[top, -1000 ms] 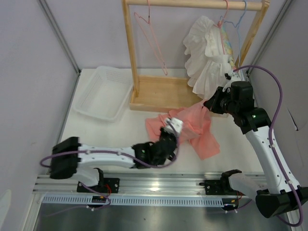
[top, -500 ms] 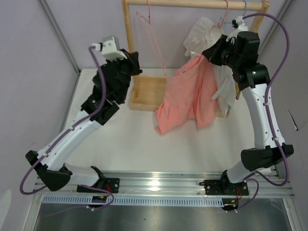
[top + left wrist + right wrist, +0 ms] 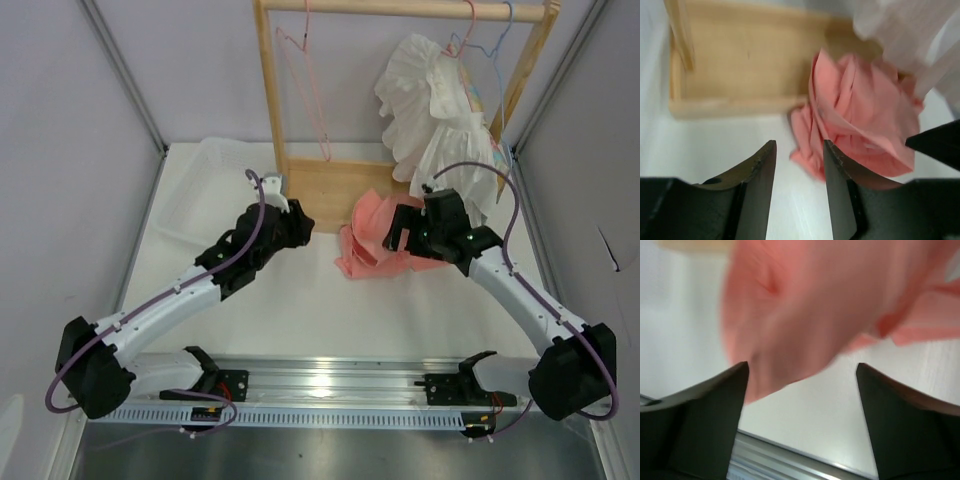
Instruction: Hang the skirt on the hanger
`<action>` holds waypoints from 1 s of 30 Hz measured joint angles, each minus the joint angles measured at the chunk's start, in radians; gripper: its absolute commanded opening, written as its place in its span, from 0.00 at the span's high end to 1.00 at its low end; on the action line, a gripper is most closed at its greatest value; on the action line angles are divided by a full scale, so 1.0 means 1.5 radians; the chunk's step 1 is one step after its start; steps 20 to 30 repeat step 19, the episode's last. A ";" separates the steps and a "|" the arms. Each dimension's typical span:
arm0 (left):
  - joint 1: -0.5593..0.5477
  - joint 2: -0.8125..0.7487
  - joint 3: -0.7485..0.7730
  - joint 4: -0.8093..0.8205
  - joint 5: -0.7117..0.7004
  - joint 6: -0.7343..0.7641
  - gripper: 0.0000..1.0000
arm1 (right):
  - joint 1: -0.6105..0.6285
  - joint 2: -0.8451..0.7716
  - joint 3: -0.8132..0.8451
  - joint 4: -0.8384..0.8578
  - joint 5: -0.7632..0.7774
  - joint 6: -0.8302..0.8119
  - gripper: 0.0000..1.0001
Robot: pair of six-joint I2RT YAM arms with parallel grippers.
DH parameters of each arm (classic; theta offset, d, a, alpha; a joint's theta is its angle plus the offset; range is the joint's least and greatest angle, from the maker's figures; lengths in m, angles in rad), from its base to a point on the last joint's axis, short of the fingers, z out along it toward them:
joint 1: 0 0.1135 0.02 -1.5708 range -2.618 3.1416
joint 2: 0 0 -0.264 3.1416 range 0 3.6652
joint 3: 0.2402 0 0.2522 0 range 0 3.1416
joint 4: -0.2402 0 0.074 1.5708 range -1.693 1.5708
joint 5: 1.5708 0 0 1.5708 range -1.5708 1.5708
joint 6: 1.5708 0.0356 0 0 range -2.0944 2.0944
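Note:
The salmon-pink skirt point(image 3: 372, 238) lies crumpled on the table against the front of the wooden rack base point(image 3: 335, 185). My left gripper point(image 3: 301, 224) hovers just left of it. In the left wrist view the left gripper point(image 3: 798, 147) is open with only table between its fingers, and the skirt point(image 3: 860, 120) lies just beyond its right finger. My right gripper point(image 3: 398, 230) is at the skirt's right side. In the right wrist view it point(image 3: 801, 367) stands wide open and holds nothing, with the blurred skirt point(image 3: 810, 305) just ahead. The thin pink hanger point(image 3: 305, 85) hangs bare from the rod.
A white ruffled garment point(image 3: 430, 110) and a pastel one on a blue hanger point(image 3: 500, 40) hang at the rod's right end. A clear plastic basket point(image 3: 205, 180) sits at the back left, partly behind my left arm. Grey walls close in both sides.
The right gripper held the skirt up near the rod; now it is open and low, and the skirt lies heaped on the table. The left arm came down from the hanger and opened.

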 measured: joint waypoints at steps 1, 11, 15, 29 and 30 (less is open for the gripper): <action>-0.001 0.000 -0.028 -0.012 0.016 -0.010 0.50 | 0.006 -0.005 -0.031 -0.011 0.010 -0.002 0.01; -0.004 -0.114 -0.054 -0.048 0.078 -0.020 0.44 | 0.010 -0.129 0.003 -0.006 0.047 0.002 0.01; -0.004 -0.143 -0.050 -0.081 0.085 -0.010 0.43 | 0.005 -0.136 0.004 0.003 0.046 0.013 0.01; -0.004 -0.157 -0.050 -0.116 0.084 0.001 0.42 | -0.002 -0.135 0.004 0.010 0.045 0.016 0.00; -0.004 -0.157 -0.050 -0.116 0.084 0.001 0.42 | -0.002 -0.135 0.004 0.010 0.045 0.016 0.00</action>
